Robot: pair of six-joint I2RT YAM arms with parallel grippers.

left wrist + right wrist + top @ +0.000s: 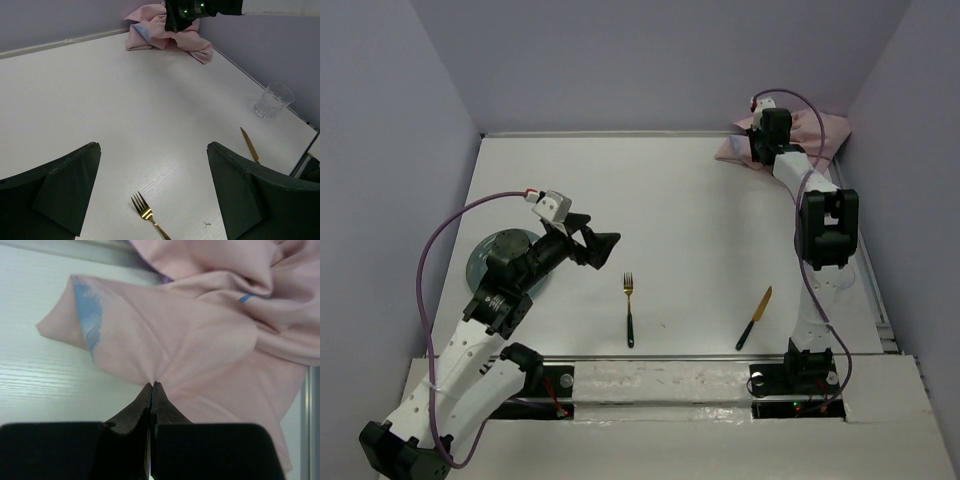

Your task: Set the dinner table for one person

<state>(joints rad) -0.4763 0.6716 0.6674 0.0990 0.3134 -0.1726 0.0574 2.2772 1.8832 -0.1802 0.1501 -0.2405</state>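
The white dinner table (670, 210) holds a gold fork (629, 310) with a dark handle at the near middle and a gold knife (754, 318) to its right. A crumpled pink cloth (825, 130) lies in the far right corner. My right gripper (757, 150) is shut on a fold of the cloth (200, 340), which puckers at the closed tips (151, 385). My left gripper (600, 247) is open and empty above the table, just left of and beyond the fork (147, 214). In the left wrist view its jaws stand wide apart (152, 146).
A dark grey plate (480, 262) sits at the left, partly under my left arm. A clear glass (272, 100) stands near the table's right edge, beyond the knife (249, 144). Lilac walls close the back and both sides.
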